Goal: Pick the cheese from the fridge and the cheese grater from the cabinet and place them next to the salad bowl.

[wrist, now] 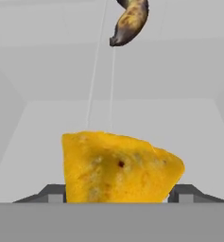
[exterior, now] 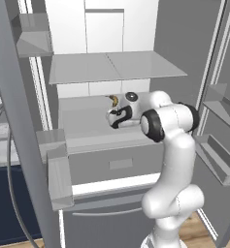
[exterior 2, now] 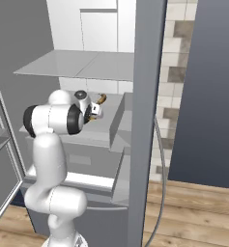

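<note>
**Gripper closed on the cheese inside the fridge**

The gripper [wrist: 117, 196] sits inside the open fridge [exterior: 150, 68], over the middle shelf [exterior: 82, 121], and it is clenched on the cheese [wrist: 118, 163]. In the hand view the yellow-orange wedge fills the space between the two dark finger tips [wrist: 52, 193], one showing at each side of it, with its broad face toward the camera. Whether the wedge rests on the shelf or is lifted clear of it cannot be told.

Beyond the cheese, toward the back wall of the fridge, lies the curved brown banana-like item [wrist: 130, 21]; in the left base view it shows as a small brown shape [exterior: 113, 100] near the rear edge of the shelf, just past the wrist. In the right base view the same item [exterior 2: 101, 100] lies just beyond the hand.

The arm [exterior: 172, 160] rises in front of the drawers [exterior: 116, 164] and bends forward into the shelf space. The fridge doors stand open at both sides, their bins [exterior: 58, 169] facing inward.
</note>
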